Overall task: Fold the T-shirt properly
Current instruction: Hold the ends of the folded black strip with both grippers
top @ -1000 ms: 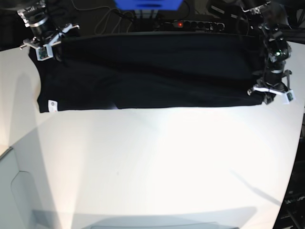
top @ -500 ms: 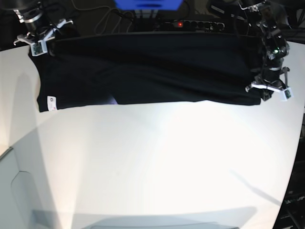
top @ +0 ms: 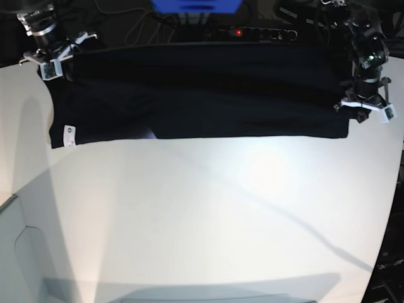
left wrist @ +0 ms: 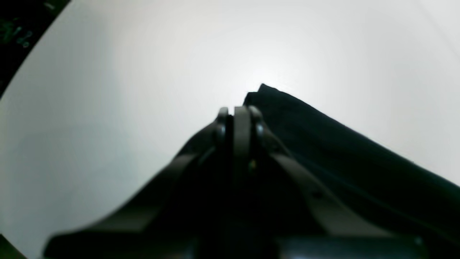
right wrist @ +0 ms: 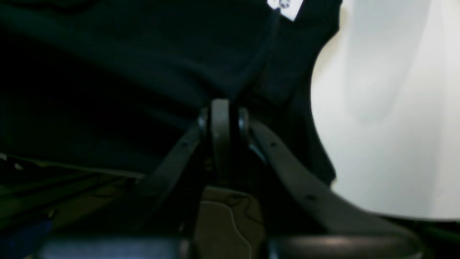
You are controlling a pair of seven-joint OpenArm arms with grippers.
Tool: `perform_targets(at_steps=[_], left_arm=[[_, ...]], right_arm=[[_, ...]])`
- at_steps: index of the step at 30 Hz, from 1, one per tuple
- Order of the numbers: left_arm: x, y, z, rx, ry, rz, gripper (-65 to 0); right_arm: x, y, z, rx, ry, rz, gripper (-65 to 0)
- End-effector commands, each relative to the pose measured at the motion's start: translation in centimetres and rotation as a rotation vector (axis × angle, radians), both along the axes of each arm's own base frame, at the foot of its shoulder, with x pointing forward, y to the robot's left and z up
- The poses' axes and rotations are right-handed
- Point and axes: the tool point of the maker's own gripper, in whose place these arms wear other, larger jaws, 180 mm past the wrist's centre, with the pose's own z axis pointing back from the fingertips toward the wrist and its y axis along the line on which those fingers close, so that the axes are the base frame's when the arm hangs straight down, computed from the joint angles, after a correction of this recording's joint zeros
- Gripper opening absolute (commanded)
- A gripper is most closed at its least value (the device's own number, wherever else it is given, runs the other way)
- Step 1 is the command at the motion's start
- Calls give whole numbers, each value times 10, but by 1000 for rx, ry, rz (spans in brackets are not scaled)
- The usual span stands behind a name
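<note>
Black cloth fills the far part of the white table (top: pixel 208 214): the T-shirt (top: pixel 208 95) lies stretched as a long band between the two grippers, its near edge running roughly straight across the base view.

Gripper state:
- Left gripper (top: pixel 365 108): jaws together, clamped on the T-shirt at the band's end. In the left wrist view the cloth's corner (left wrist: pixel 264 90) shows just beyond the fingertips and the fabric trails off to one side.
- Right gripper (top: pixel 55 60): jaws together, clamped on the T-shirt at the opposite end, at the far edge. In the right wrist view the fabric gathers into a ridge directly ahead of the fingertips, with the small white tag (right wrist: pixel 285 7) further ahead and slightly to the side.

Task progress, judged from how the cloth lies:
- The garment appears already doubled lengthwise at least once; a layer edge crosses the band about midway between its far and near edges.
- No sleeve sticks out from the outline.
- A patch of colour shows under the near edge, too small to identify.

Remaining, as a judgement:
- Lay the held edge flat and let go.
- Fold the long band crosswise into a compact packet.
- Smooth any loose corner near the tag end.
</note>
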Motion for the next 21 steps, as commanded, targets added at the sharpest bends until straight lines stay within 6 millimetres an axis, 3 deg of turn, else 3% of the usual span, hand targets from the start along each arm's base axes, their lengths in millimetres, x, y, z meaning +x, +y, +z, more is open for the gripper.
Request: perform_targets(at_steps=[1,7,11,21], left_arm=[[-1,11,16,48,-35,11,-649],[-4,21,45,103,-84,30,-649],[-10,23,49,119,-78,31,-649],[-34,18,13,57,6,60,-649]], right_arm=[[4,0,8,-5,-30,16,-650],[4,1,5,4,-27,14,-650],[4,1,4,6,-25,13,-650],[1,1,-1,14,-12,6,-650]])
